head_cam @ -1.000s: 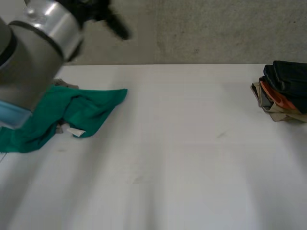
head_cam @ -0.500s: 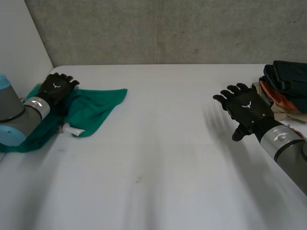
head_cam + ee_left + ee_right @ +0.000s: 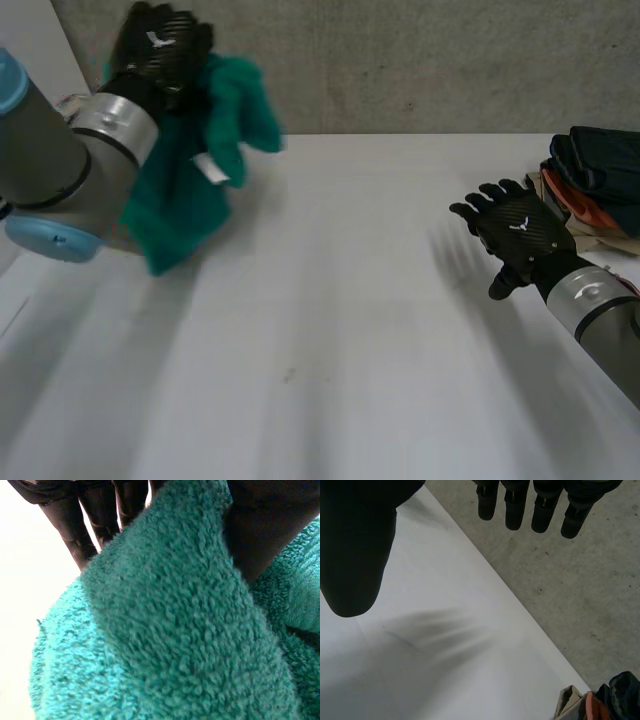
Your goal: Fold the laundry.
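A green terry towel (image 3: pixel 190 160) hangs in the air over the table's far left, bunched, with a white tag (image 3: pixel 211 168) showing. My left hand (image 3: pixel 160 45) is raised above it and shut on its upper part. In the left wrist view the towel (image 3: pixel 165 630) runs between the fingers (image 3: pixel 75 530) and the thumb, which press on it from both sides. My right hand (image 3: pixel 515 230) hovers over the table at the right, open, fingers straight and spread, holding nothing. Its thumb (image 3: pixel 355 545) and fingertips (image 3: pixel 545 510) stand apart above bare table.
A pile of folded clothes (image 3: pixel 595 190) in dark, orange and beige lies at the table's far right edge, just beyond my right hand; its corner (image 3: pixel 600 705) shows in the right wrist view. The white table (image 3: pixel 330 330) ends at a grey wall behind.
My left hand has shut on the green towel and lifted it off the table, up and to the right. The right hand has moved down and sideways.
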### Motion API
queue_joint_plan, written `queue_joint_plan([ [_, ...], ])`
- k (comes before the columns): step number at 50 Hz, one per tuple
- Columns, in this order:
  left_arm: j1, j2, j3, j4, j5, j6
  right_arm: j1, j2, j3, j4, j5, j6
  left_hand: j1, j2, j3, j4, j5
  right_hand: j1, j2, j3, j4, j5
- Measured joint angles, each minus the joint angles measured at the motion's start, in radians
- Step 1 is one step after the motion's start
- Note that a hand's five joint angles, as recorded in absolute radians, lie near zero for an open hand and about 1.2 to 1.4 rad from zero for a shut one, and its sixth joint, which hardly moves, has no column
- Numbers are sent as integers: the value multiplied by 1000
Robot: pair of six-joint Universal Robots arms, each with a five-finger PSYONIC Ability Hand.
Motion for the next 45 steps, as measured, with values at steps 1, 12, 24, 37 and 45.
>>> queue_joint_plan([
  [1, -29, 14, -17, -1, 1, -11, 0, 0, 1, 1, 0, 0, 0, 0, 5, 0, 9, 0, 0, 0, 0, 0],
  [12, -353, -136, -104, -10, 5, -75, -20, -7, 3, 8, 11, 4, -83, -228, -204, -239, -88, 0, 0, 0, 0, 0],
  [24, -415, -100, -178, -19, 4, -84, -51, -14, -14, 13, 65, 18, -799, -906, -892, -933, -813, 0, 0, 0, 0, 0],
  [37, -143, 152, -333, -38, -13, -72, 64, -67, -133, 354, 61, 136, -799, -906, -892, -933, -813, 0, 0, 0, 0, 0],
  [45, 47, 33, -291, -90, 89, -65, 236, 17, -225, 440, 55, 225, -799, -906, -892, -933, -813, 8, 8, 10, 10, 11],
])
